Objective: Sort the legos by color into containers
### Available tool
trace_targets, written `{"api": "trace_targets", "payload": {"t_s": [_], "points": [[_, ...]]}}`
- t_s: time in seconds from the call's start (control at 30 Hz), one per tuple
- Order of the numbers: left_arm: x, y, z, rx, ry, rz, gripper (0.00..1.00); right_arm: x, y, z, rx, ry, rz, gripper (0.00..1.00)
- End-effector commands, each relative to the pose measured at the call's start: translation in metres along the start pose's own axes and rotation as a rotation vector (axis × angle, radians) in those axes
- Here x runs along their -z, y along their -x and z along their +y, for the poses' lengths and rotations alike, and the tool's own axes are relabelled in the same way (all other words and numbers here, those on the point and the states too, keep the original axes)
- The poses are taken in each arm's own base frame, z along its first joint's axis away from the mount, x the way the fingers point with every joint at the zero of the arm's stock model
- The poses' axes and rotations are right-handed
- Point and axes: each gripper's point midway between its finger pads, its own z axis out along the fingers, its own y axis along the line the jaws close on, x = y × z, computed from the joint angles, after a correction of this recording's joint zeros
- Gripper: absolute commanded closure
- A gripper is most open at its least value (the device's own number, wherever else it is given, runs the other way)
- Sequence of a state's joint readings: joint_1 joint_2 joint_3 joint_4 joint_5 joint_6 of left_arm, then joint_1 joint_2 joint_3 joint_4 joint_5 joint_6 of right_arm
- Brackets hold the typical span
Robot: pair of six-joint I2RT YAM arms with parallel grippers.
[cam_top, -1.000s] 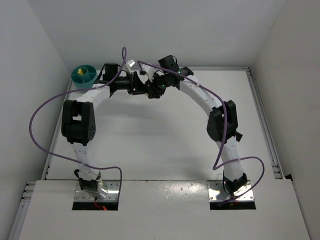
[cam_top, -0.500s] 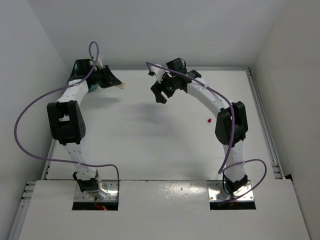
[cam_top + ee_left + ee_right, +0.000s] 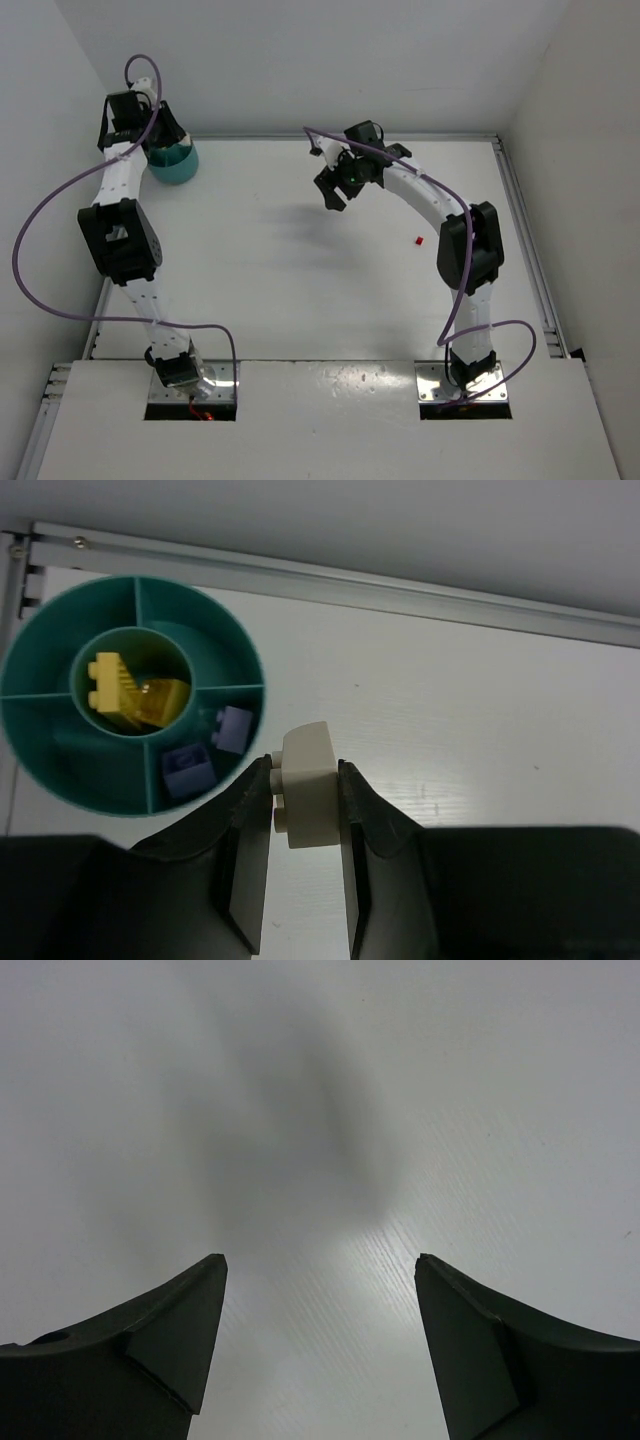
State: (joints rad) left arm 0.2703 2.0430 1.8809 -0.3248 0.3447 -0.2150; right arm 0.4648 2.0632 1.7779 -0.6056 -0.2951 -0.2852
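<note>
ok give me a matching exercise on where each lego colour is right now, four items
Things:
1. yellow legos
2. blue legos
3. cream lego
4. red lego

Places:
a. loose on the table
b. centre well of the teal bowl
c. pinched between the left jaws
d. outer ring of the teal bowl

Pairs: 1-b, 2-d, 3-c, 4-a
</note>
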Motion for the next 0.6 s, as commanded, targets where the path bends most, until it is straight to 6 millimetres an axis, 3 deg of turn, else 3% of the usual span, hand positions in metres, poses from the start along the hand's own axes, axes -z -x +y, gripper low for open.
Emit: {"api": "trace_targets", "payload": {"t_s": [0.0, 0.3, 0.57], "points": [[-0.001, 0.016, 0.041, -0.039, 0.153, -0.042, 0.93, 0.021, 0.013, -0.002, 0.02, -0.027, -0.046, 0.24], [0.001, 0.02, 0.09, -0.017, 0.314, -0.054, 0.94, 0.019, 0.003, -0.007, 0.017, -0.042, -0.022, 0.24], [-0.002, 0.017, 0.111, -0.026, 0.363, -0.056, 0.95, 0.019, 0.003, -0.008, 0.026, -0.043, -0.022, 0.24]]}}
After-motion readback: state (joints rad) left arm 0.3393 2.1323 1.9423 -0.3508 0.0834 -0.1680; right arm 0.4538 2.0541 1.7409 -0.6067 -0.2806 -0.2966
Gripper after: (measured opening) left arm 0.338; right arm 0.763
